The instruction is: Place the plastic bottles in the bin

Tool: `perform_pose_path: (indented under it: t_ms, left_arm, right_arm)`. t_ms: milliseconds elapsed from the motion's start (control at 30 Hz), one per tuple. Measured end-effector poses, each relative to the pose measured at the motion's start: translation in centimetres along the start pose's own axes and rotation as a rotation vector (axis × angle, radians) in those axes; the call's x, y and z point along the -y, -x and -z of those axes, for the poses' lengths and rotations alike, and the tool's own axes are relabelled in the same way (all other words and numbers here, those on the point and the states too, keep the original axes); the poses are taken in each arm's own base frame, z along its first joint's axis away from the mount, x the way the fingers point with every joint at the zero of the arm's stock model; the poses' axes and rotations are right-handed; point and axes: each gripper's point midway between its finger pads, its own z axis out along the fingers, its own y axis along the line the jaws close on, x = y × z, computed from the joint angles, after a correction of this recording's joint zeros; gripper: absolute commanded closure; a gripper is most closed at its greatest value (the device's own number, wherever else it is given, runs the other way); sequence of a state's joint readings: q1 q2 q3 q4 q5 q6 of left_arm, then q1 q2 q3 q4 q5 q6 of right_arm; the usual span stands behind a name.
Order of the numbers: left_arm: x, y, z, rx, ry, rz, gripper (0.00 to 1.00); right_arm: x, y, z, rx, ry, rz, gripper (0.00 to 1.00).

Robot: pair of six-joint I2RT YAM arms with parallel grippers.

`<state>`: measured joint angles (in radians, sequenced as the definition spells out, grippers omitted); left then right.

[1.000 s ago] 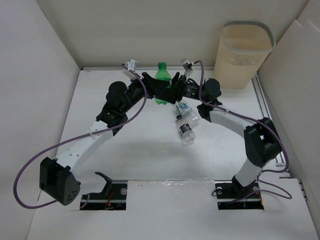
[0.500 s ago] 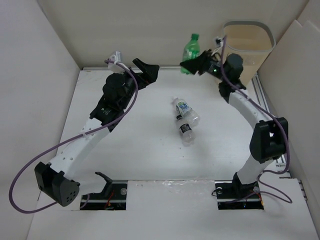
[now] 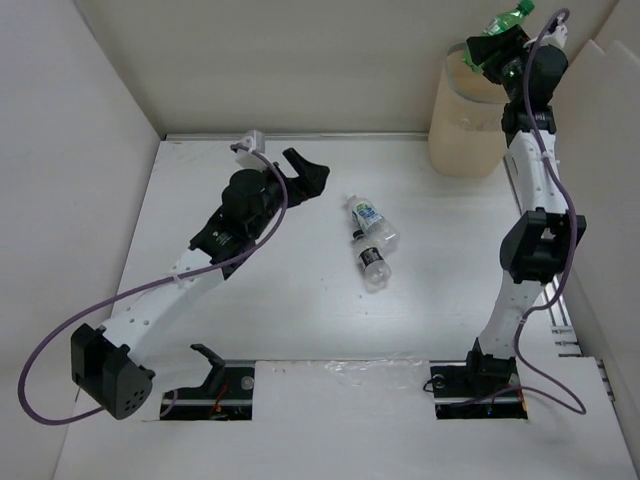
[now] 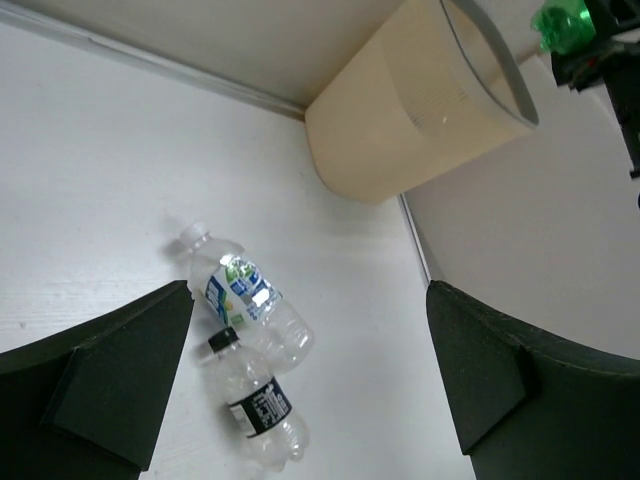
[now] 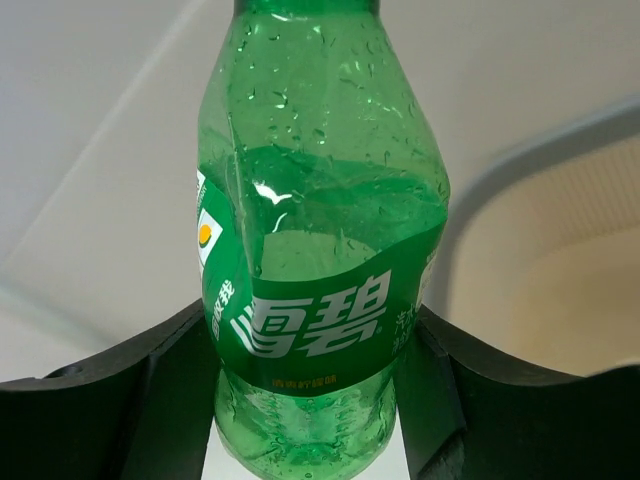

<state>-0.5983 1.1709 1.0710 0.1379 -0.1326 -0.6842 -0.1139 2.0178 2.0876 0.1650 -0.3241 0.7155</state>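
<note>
Top, left-wrist and right-wrist views. The right gripper (image 3: 492,52) is raised at the far right corner and clamps a green plastic bottle with a green-and-white label (image 3: 508,17) by its lower body; the wrist view shows both fingers pressed against the label (image 5: 320,250). The bottle is held in the air at the level of the grey-edged rim of the tall beige plastic bin (image 3: 458,130), cap pointing away from the arm. Whether it hangs squarely over the opening cannot be told.

The left gripper (image 3: 305,175) is spread wide and holds nothing, hovering over the white desk (image 3: 300,300); its two dark fingers frame the wrist view (image 4: 310,390).

Two small clear plastic bottles lie on their sides near the desk's centre, well apart from the bin (image 4: 400,130): a bottle with a blue label and white cap (image 3: 368,217) (image 4: 245,295), and just beside it a bottle with a black label and black cap (image 3: 372,262) (image 4: 258,405), its cap touching the first bottle's side.
</note>
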Motion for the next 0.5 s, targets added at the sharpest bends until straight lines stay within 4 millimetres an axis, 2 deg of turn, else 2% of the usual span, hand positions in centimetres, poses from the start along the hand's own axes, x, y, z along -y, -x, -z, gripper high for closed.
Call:
perform_pose_path:
  t_ms: [33,67,100,133,300,400,500]
  left_arm:
    - [-0.1,-0.6,0.0,-0.015,-0.001,-0.003,0.00]
    - [0.0,-1.3,0.0,-0.033,-0.006,-0.007,0.00]
    - [0.0,-1.8,-0.1,-0.046,-0.009,-0.010,0.00]
    - [-0.1,-2.1,-0.2,-0.056,-0.008,-0.012,0.00]
    - [-1.1,-3.3,-0.9,-0.090,0.026,-0.020,0.00]
    - [-2.4,-5.1,-1.7,-0.142,0.076,-0.017,0.00]
    - [-4.4,-7.9,-2.5,-0.217,0.148,-0.017,0.00]
  right_arm:
    - [1.4,0.1,-0.3,0.006,-0.048,-0.008,0.89]
    - [2.7,0.2,-0.7,0.012,-0.092,-0.015,0.76]
    - [3.8,0.4,-1.0,0.022,-0.129,-0.019,0.17]
    - [4.8,0.5,-1.2,0.027,-0.166,-0.027,0.00]
    - [8.2,0.9,-1.5,0.044,-0.299,-0.027,0.00]
    - [9.1,1.6,-1.0,0.063,-0.368,-0.027,0.00]
    - [9.0,2.9,-0.6,0.092,-0.406,-0.019,0.00]
